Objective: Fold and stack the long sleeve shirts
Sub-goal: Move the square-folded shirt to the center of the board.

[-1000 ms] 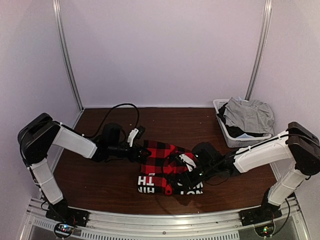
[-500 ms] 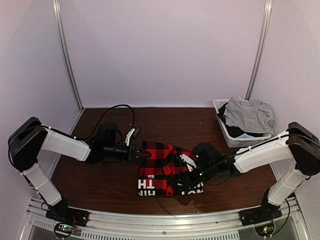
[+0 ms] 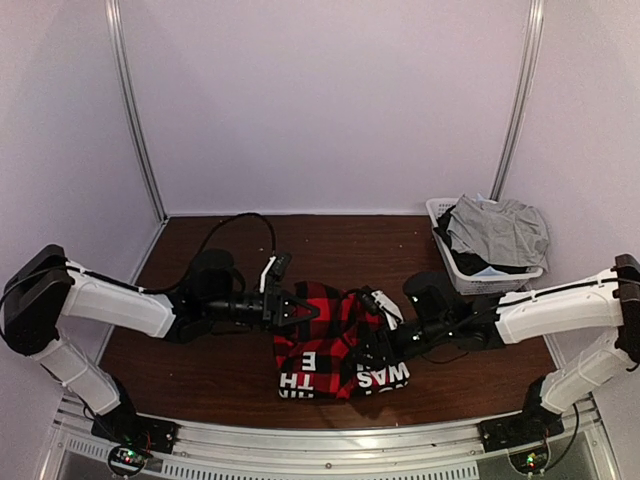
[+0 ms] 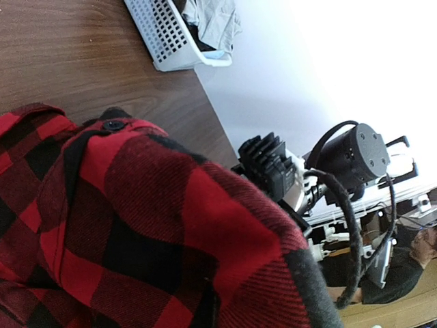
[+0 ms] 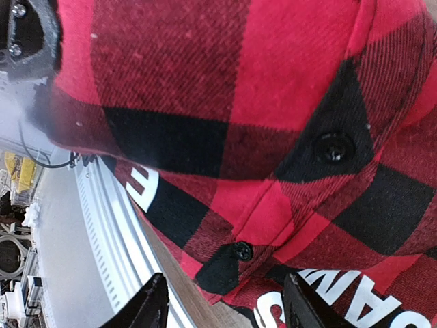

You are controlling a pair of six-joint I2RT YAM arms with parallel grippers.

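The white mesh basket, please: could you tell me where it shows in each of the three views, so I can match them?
Top external: the basket sits right of centre at mid-height, heaped with clothes.
Left wrist: the basket is at the top edge, left of centre.
Right wrist: not in it.
Shared landmark: the red-and-black check shirt, which also fills much of both wrist views.

Top view set high behind near edge of surface, angled down across it, both wrist views held tight against flannel shirt, shirt shared by all, basket by top and left.
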